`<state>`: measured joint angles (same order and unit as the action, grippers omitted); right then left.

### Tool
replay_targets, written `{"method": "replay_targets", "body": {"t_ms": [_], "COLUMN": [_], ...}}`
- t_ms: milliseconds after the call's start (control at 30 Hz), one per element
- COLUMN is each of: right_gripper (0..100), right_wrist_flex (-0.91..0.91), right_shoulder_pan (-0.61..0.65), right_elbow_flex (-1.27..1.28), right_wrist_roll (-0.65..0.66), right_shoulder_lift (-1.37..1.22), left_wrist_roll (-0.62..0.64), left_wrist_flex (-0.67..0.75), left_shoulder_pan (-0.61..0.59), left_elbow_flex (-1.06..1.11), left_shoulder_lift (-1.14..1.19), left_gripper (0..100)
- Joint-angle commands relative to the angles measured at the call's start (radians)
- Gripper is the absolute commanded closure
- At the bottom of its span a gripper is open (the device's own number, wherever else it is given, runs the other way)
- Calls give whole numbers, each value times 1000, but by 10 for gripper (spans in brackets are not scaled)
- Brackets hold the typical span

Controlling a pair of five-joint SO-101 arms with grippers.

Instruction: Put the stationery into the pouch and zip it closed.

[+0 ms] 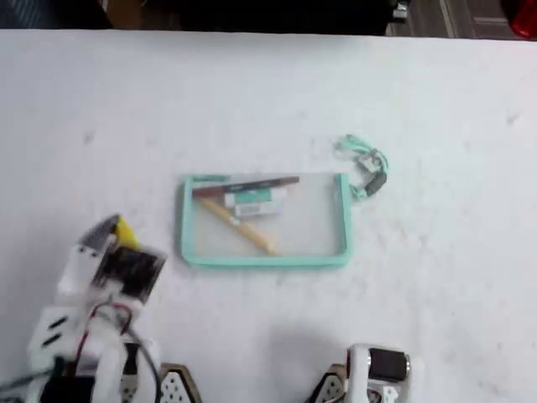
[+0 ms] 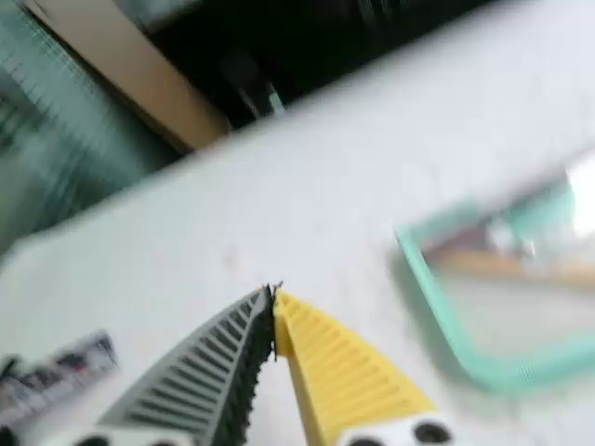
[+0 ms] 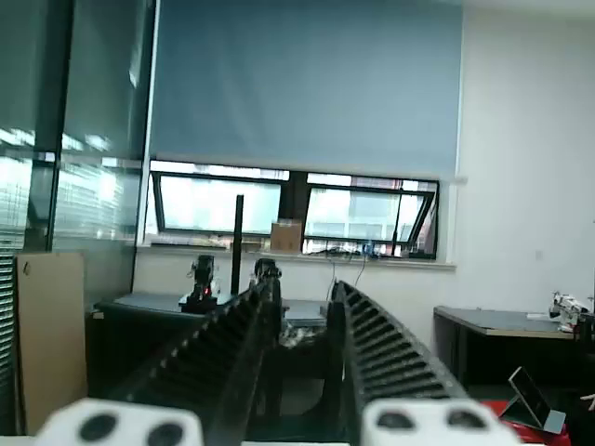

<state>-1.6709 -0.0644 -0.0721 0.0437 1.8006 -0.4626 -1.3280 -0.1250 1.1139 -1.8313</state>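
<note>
A clear pouch with mint-green trim (image 1: 264, 260) lies flat in the middle of the table. Inside it I see a yellow pencil (image 1: 243, 228), a white and green eraser (image 1: 252, 206) and a dark pen (image 1: 247, 185). Its mint wrist strap (image 1: 365, 159) trails off the far right corner. My left gripper (image 1: 117, 228) hovers left of the pouch, clear of it, with its grey and yellow fingers shut on nothing (image 2: 272, 295). The pouch's corner (image 2: 446, 307) shows just beyond it. My right gripper (image 3: 302, 286) points up at the room, slightly open and empty.
The right arm's base (image 1: 377, 369) sits at the table's near edge, below the pouch. White tabletop (image 1: 436, 277) stretches around the pouch on all sides. The table's far edge (image 1: 252, 32) runs along the back.
</note>
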Motion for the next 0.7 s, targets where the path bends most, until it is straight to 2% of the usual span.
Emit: {"method": "replay_targets", "body": {"t_ms": [0, 133, 300, 400, 567, 667], "right_gripper": [917, 917, 917, 917, 917, 917], "right_wrist_flex": [-35, 4, 229, 364, 602, 733], "right_shoulder_pan": [1, 1, 1, 1, 1, 1], "right_elbow_flex": [138, 367, 744, 1013, 1401, 1571], "right_wrist_roll": [5, 11, 12, 12, 5, 5], "right_shoulder_lift": [-4, 2, 4, 4, 4, 4], "left_wrist_roll": [-21, 123, 305, 324, 325, 327], "left_wrist_flex": [9, 9, 44, 160, 439, 411], "left_shoulder_pan": [-12, -16, -12, -8, -13, -19], "left_elbow_flex": [84, 126, 187, 298, 589, 580], "left_shoulder_lift": [2, 2, 2, 2, 10, 12], "left_gripper": [976, 976, 976, 976, 976, 976]}}
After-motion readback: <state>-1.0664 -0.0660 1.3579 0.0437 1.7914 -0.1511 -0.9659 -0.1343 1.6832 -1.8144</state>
